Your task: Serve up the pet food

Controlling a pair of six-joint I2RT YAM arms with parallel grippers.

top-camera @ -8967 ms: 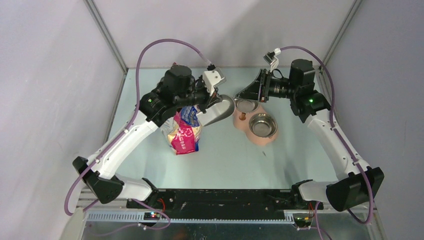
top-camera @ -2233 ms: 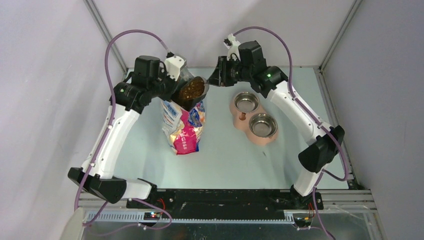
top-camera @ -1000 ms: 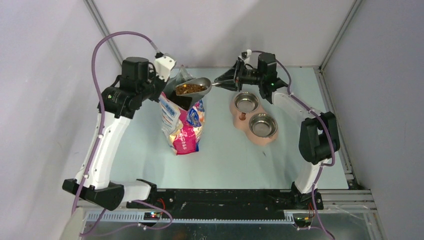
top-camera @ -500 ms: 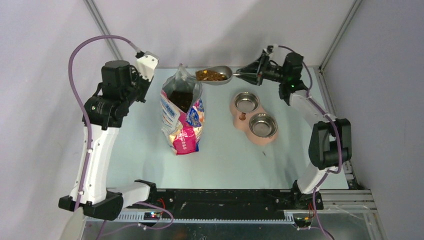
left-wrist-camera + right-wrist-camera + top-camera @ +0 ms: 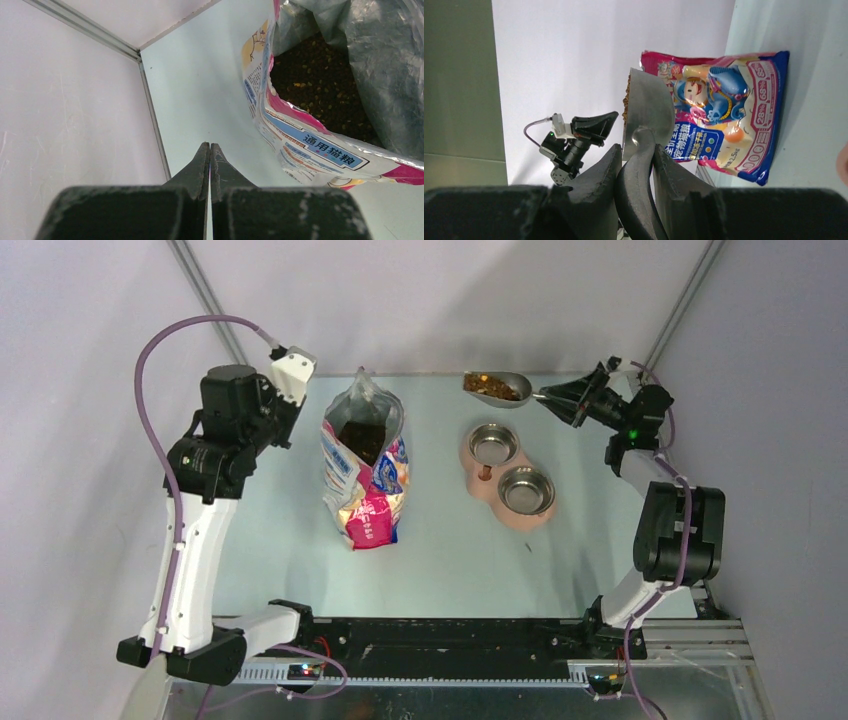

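Dark brown pet food [image 5: 492, 387] fills the grey metal scoop [image 5: 497, 388], held in the air just behind the far bowl [image 5: 493, 445] of the pink double feeder. My right gripper [image 5: 556, 396] is shut on the scoop's handle [image 5: 639, 165]; kibble [image 5: 626, 102] shows at the scoop's edge. More pet food [image 5: 320, 82] lies inside the open printed bag [image 5: 365, 470], standing left of the feeder. The near bowl [image 5: 526, 490] shows no kibble. My left gripper [image 5: 209, 150] is shut and empty, held left of the bag [image 5: 305, 145].
The pink feeder [image 5: 483, 476] sits right of centre on the pale green table. Grey walls and metal frame posts [image 5: 215, 315] close in the back and sides. A small dark speck [image 5: 529, 546] lies on the table in front of the feeder.
My right gripper has carried the loaded scoop rightward from above the bag to just behind the far bowl. The left arm has moved back to the left of the bag.
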